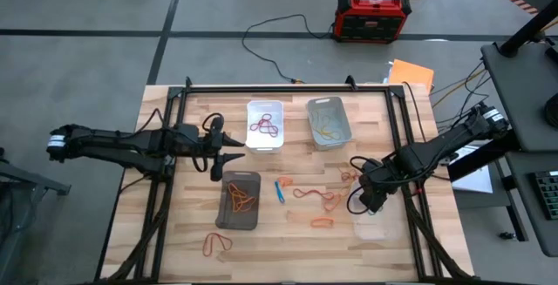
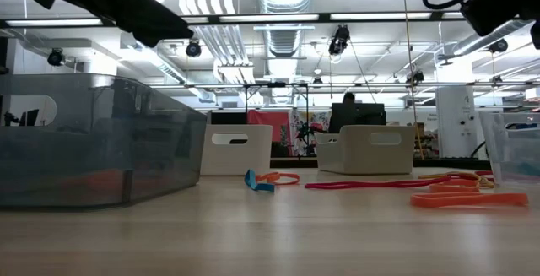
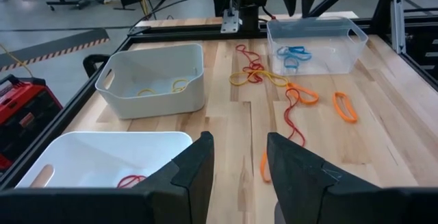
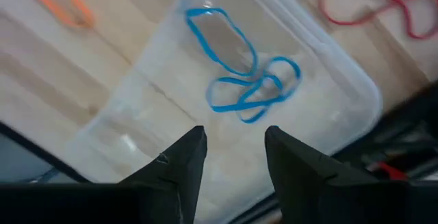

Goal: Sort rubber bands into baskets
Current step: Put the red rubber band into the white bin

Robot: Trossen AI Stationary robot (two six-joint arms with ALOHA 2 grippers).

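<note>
A wooden counter [image 1: 288, 233] framed by black rails is sitting on a grey workshop floor, with a red-black box [image 1: 373, 15] plugged in on the floor beyond it. Four baskets are standing on the wood: the white basket [image 1: 265, 125] holding red bands, the grey basket [image 1: 329, 123] beside it holding yellowish bands, the dark basket [image 1: 240, 200] nearer the front holding orange bands, and the clear basket [image 4: 226, 107] at the right, where blue bands [image 4: 243, 73] are lying on its floor. The right gripper [image 4: 233, 159] is hovering directly over the clear basket, its fingers [image 4: 181, 162] standing apart and holding nothing. The left gripper [image 1: 228, 148] is waiting above the counter between the white and dark baskets, its fingers [image 3: 195, 166] spread partway and empty. Loose bands are lying on the bare wood: a blue band [image 1: 281, 189] just beside the dark basket, a tangle of red and orange bands [image 1: 318, 196] in the middle, an orange band [image 1: 323, 222] near the clear basket, and an orange-red band [image 1: 216, 243] at the front, ahead of the dark basket.
</note>
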